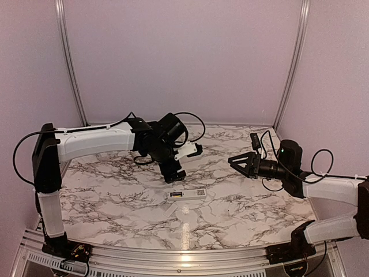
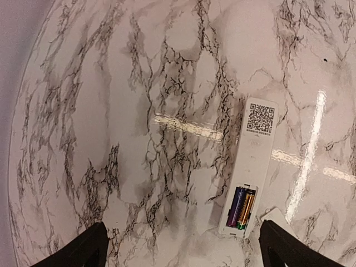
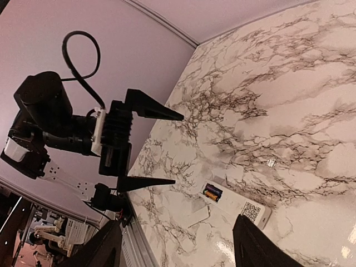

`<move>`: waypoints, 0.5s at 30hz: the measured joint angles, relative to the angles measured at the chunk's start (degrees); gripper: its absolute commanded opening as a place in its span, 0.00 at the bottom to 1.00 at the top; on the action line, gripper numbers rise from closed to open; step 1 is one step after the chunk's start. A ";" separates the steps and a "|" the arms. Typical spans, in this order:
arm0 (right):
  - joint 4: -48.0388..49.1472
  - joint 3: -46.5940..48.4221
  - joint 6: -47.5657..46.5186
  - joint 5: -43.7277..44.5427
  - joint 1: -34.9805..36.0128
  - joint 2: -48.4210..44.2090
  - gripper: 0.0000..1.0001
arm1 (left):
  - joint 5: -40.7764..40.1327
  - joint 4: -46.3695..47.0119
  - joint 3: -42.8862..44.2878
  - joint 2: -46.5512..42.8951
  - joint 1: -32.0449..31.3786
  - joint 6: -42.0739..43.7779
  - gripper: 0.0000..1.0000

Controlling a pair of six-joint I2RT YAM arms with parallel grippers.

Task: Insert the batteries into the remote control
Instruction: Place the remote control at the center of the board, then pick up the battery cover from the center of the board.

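Fingers of the left gripper and right gripper stand spread and empty above the marble table. On it the remote control lies back-up, two batteries apparently seated; the cover plate beside it likely remains to be fitted.

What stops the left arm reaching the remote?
Probably nothing, so yes. The left pincer hangs open over the remote, which lies on the table with nothing between them. The right pincer is well aside.
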 measured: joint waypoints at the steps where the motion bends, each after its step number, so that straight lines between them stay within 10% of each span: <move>1: 0.00 0.02 -0.13 0.00 0.00 0.00 0.66 | -1.68 2.32 -2.49 -4.02 0.00 -1.81 0.99; 8: -0.04 0.02 -1.03 -0.15 0.00 0.26 0.66 | -11.45 14.53 -18.78 -26.47 0.00 -14.05 0.99; 15: -0.07 0.02 -1.49 -0.15 0.00 0.50 0.66 | -13.88 15.50 -30.01 -29.22 0.07 -28.15 0.99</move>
